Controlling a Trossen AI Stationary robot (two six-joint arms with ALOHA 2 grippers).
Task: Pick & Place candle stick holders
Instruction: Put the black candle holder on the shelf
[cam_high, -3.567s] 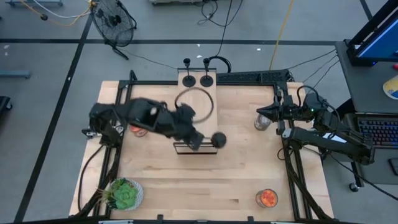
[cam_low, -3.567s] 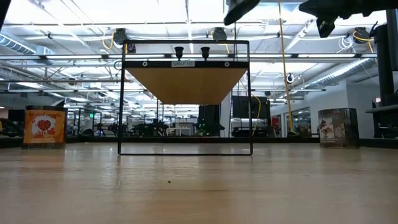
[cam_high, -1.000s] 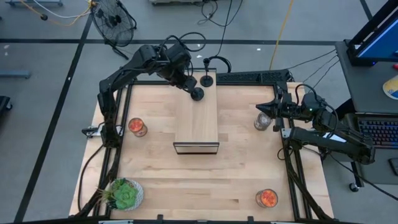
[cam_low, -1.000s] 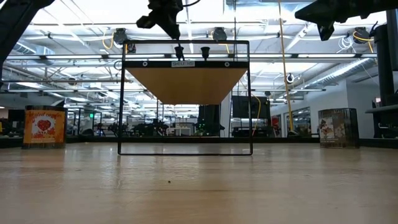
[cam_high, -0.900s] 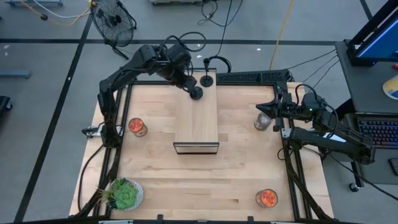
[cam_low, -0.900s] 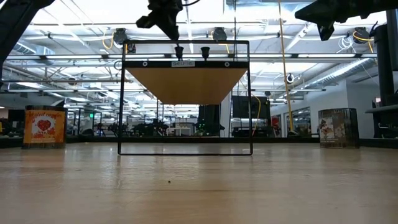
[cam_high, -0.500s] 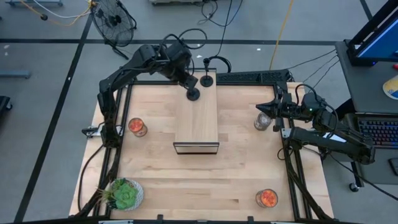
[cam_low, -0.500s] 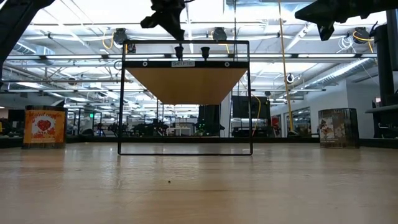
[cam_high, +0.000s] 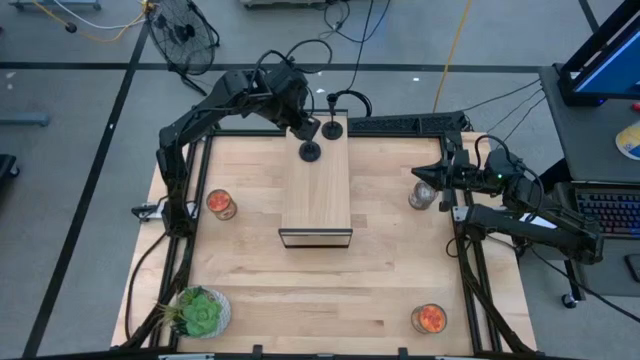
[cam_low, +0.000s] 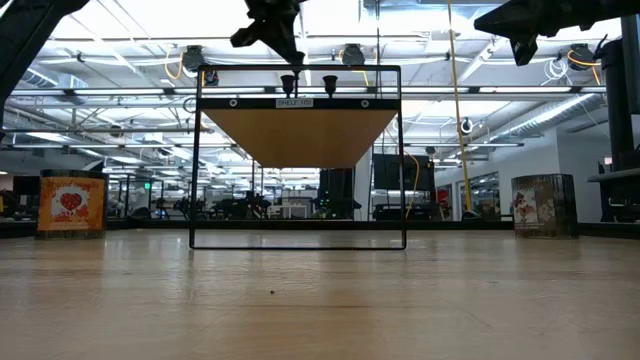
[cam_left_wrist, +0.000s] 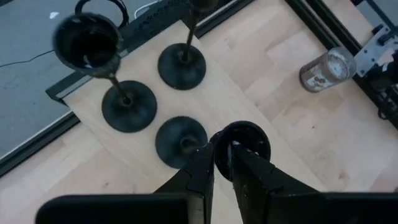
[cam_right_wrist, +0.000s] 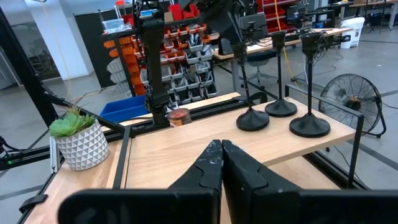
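The wooden bench (cam_high: 250, 270) carries a raised wooden shelf (cam_high: 318, 195) on a black frame, reaching from the middle to the far edge. The left arm stretches over the shelf's far end — its left gripper (cam_left_wrist: 222, 151) sits at the cup of one candle stick holder (cam_left_wrist: 181, 142), fingers (cam_left_wrist: 200, 163) only slightly parted across its rim; whether they grip it I cannot tell. All three holders stand together at the shelf's far end — the other two (cam_left_wrist: 129, 106) (cam_left_wrist: 181, 65) just beyond. The right gripper (cam_right_wrist: 222, 157) waits at the bench's right edge, fingers clenched, near a glass jar (cam_high: 421, 194).
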